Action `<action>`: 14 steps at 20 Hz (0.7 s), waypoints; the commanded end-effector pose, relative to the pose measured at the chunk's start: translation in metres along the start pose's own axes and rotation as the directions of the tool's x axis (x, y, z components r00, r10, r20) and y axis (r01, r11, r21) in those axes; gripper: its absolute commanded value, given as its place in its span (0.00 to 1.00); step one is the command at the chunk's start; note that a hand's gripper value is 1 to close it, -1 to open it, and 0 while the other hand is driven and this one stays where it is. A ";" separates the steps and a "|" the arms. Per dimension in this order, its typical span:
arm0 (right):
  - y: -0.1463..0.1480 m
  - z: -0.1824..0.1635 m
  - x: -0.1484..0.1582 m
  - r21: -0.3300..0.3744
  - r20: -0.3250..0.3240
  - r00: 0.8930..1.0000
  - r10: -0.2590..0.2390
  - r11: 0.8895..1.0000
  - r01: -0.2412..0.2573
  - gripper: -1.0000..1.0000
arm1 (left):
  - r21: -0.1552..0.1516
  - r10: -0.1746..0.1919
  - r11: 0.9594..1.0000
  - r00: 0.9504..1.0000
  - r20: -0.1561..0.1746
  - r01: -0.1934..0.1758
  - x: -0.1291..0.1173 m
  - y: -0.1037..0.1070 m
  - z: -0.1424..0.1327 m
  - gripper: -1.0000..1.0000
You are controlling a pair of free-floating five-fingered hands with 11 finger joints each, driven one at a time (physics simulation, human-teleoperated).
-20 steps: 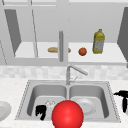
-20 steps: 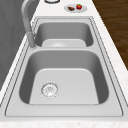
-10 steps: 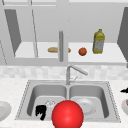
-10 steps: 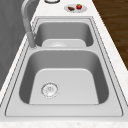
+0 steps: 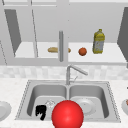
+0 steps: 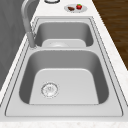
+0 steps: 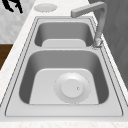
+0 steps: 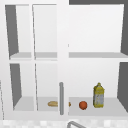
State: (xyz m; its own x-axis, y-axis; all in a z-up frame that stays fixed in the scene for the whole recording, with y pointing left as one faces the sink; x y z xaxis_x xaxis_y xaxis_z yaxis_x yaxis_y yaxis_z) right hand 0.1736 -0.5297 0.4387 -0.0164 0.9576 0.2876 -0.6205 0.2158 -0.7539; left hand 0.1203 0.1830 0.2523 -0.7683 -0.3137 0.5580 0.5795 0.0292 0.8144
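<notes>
A large red ball (image 5: 67,114) is seen at the front edge of the double sink (image 5: 25,100) in the front view, low in the picture and overlapping the divider between the two basins. Just beside it on the left, the black left hand (image 5: 41,111) is shown over the front part of the left basin, its fingers pointing downward and loosely curled; nothing is held in it, and whether it touches the ball cannot be told. A black hand (image 7: 13,5) is also glimpsed at the top left corner of the right side view (which hand it is cannot be told). A round drain (image 6: 49,89) is set in the floor of the left basin, and a white plate (image 7: 72,88) lies flat in the right basin. The faucet (image 5: 74,71) rises behind the divider, its spout angled to the right. Above the counter, an open cabinet shelf (image 8: 110,110) carries a bread roll (image 8: 52,103), a small orange fruit (image 8: 83,105) and a yellow bottle (image 8: 98,96), standing upright.
</notes>
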 end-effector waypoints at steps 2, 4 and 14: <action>-0.022 0.019 -0.010 0.017 0.018 0.999 -0.029 0.999 0.029 0.00 | 0.000 0.000 1.000 1.000 0.000 0.000 0.000 0.000 0.000 0.50; -0.022 0.024 -0.013 0.026 0.026 0.999 -0.037 0.999 0.036 0.00 | 0.000 0.000 1.000 1.000 0.000 0.000 0.000 0.000 0.000 0.50; 0.008 -0.024 -0.046 0.088 0.051 0.999 0.005 0.996 -0.009 0.00 | 0.000 0.000 1.000 1.000 0.000 0.000 0.000 0.000 0.000 0.50</action>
State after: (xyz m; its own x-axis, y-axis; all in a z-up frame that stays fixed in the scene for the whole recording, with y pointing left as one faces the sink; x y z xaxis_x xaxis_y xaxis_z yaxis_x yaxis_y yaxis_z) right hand 0.1708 -0.5638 0.4226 -0.0276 0.9457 0.3239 -0.6736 0.2218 -0.7050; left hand 0.1203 0.1830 0.2523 -0.7683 -0.3137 0.5580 0.5795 0.0292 0.8144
